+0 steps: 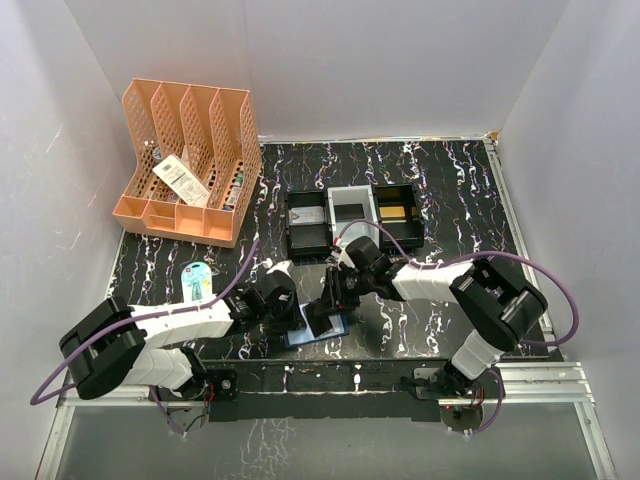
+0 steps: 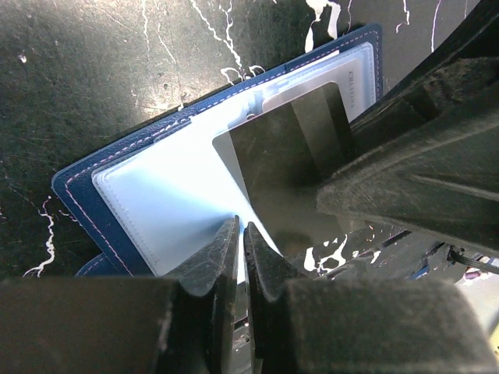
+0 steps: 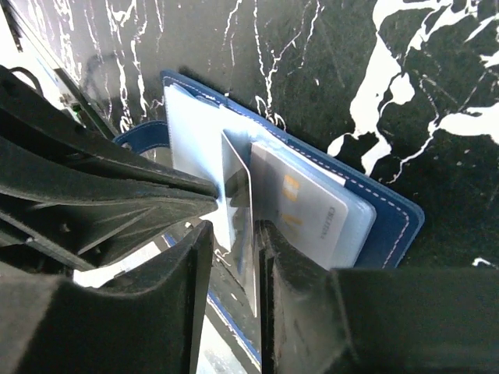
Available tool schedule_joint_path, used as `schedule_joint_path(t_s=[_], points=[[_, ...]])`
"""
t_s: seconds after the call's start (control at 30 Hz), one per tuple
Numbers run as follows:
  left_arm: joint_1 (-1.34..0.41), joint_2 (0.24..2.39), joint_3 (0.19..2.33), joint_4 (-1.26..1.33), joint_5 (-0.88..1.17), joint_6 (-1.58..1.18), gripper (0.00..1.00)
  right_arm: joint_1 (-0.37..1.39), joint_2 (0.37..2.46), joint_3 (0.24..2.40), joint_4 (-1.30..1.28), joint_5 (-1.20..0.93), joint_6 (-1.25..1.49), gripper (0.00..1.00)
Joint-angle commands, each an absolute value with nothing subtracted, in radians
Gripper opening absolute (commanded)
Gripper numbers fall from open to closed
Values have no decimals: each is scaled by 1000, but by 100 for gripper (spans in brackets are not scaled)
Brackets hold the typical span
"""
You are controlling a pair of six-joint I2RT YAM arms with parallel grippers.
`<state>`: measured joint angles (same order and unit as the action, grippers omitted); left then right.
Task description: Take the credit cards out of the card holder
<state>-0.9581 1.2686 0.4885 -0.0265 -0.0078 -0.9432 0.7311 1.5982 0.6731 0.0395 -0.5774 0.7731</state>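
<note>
Right wrist view had the right gripper point(image 3: 235, 234) with its jaws parted and a raised card point(image 3: 236, 183) standing on edge between them. A sliver of gap showed on one side, so the card looked loose rather than pinched. Opposite it, the left gripper point(image 2: 240, 230) had its fingers drawn almost together, tips on the pale inner face of the card holder point(image 2: 82, 183); whether they pinched a leaf of it or merely pressed it down I could not tell. The holder lay open on the marbled table point(image 3: 437, 62), near the front edge between the two arms. As I judged it, the task was partway. One card was lifted off the holder's face, but its lower edge was hidden by the fingers, so I could not say it was free of its slot. A second card point(image 3: 300, 206), pale with a chip, sat fully inside its clear pocket. The right wrist view gave that chip and the raised card's thin edge, while the left wrist view showed the raised card's broad, dark, glossy face. Only the top external view took in the surroundings: three trays point(image 1: 352, 191) behind the grippers, an orange file rack point(image 1: 190, 160) at far left, and a pale blue oval case point(image 1: 197, 280) beside the left arm. There the raised card showed as a dark rectangle over the holder.
</note>
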Motion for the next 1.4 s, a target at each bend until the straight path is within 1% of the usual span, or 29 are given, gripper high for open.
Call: schedule_joint_path(t_s=[0.0,0.03,0.1,0.3,0.37,0.4,0.57,0.67,0.77,0.87,1.0,1.07,1.13,1.17,1.2,1.27,1.37], points=[[-962,1255,477,-39,-36,-940,6,748,1632,722,17,-614,714,20],[-963,1254,475,-39,-40,-940,6,754,1637,727,16,-614,713,16],[-962,1254,476,-47,-51,-938,5,773,1648,748,6,-613,708,12],[-963,1265,470,-44,-60,-937,4,797,1648,760,-34,-561,715,12],[-963,1264,469,-41,-58,-939,3,808,1650,753,-19,-565,724,1],[-963,1262,466,-38,-58,-939,3,814,1651,753,-18,-558,731,0],[-962,1262,456,-23,-52,-941,3,841,1630,753,-30,-460,774,0],[-962,1264,459,-32,-54,-939,2,845,1628,758,-41,-448,775,8],[-962,1257,457,-41,-62,-940,2,845,1629,787,-87,-430,747,9],[-962,1249,455,-47,-64,-940,2,845,1637,826,-152,-405,709,12],[-963,1246,453,-44,-61,-939,2,845,1632,835,-158,-412,708,12],[-962,1246,455,-47,-65,-939,2,845,1633,834,-156,-415,713,10],[-962,1243,457,-50,-68,-939,2,845,1633,833,-155,-412,714,5],[-963,1241,457,-53,-70,-938,2,845,1633,833,-158,-407,715,1],[-962,1239,456,-59,-76,-940,2,845,1631,834,-168,-393,717,0],[-962,1233,460,-80,-96,-942,2,844,1595,820,-156,-340,737,0],[-962,1223,465,-110,-114,-942,2,844,1467,750,-65,-281,778,0]])
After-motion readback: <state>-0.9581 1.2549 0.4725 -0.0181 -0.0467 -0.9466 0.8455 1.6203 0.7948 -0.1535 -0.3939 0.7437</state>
